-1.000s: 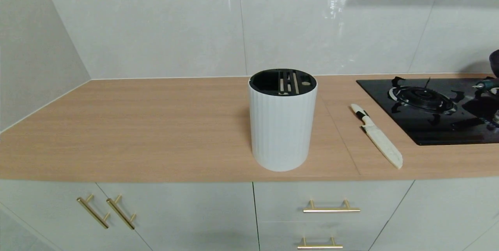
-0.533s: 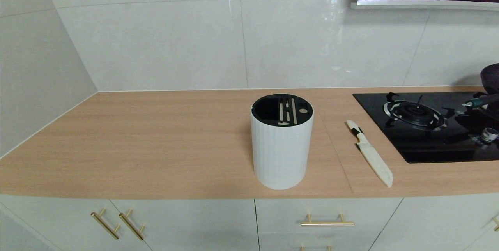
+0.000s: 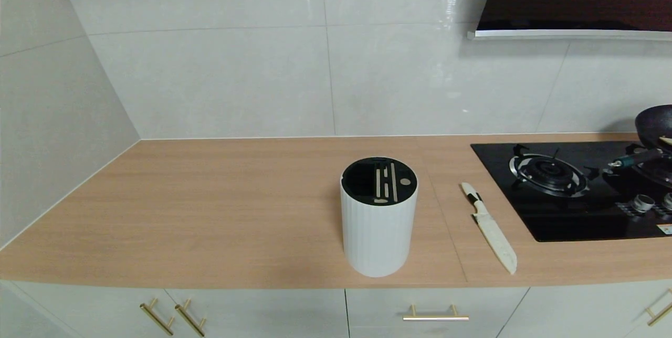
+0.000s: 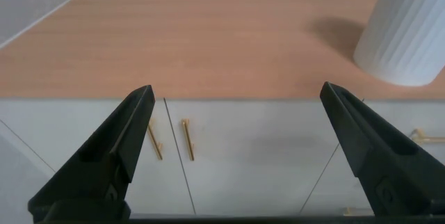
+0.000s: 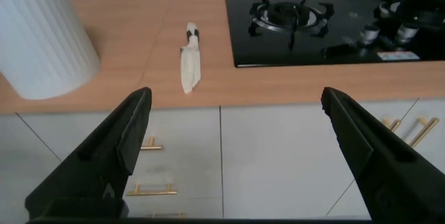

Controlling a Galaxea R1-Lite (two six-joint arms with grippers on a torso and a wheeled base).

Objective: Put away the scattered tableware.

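A white ribbed cylindrical knife holder [image 3: 379, 218] with a black slotted top stands near the front of the wooden counter [image 3: 210, 207]; its side shows in the left wrist view [image 4: 407, 29] and the right wrist view [image 5: 42, 36]. A cream-bladed knife [image 3: 488, 226] with a white and black handle lies flat on the counter to the holder's right, also seen as the knife [image 5: 189, 57] in the right wrist view. My left gripper [image 4: 236, 95] hangs open in front of the cabinet doors, short of the counter edge. My right gripper [image 5: 236, 99] is open too, below the counter front, with nothing between its fingers.
A black gas hob [image 3: 572, 186] occupies the counter's right end, with a dark pan [image 3: 653, 128] on its far burner. A range hood [image 3: 572, 2] hangs above it. Tiled walls close the back and left. Cabinet doors with gold handles [image 3: 436, 317] sit under the counter.
The whole head view has shifted: the camera has risen or tilted up, so the counter, holder and knife sit lower and look smaller. The things themselves have not moved.
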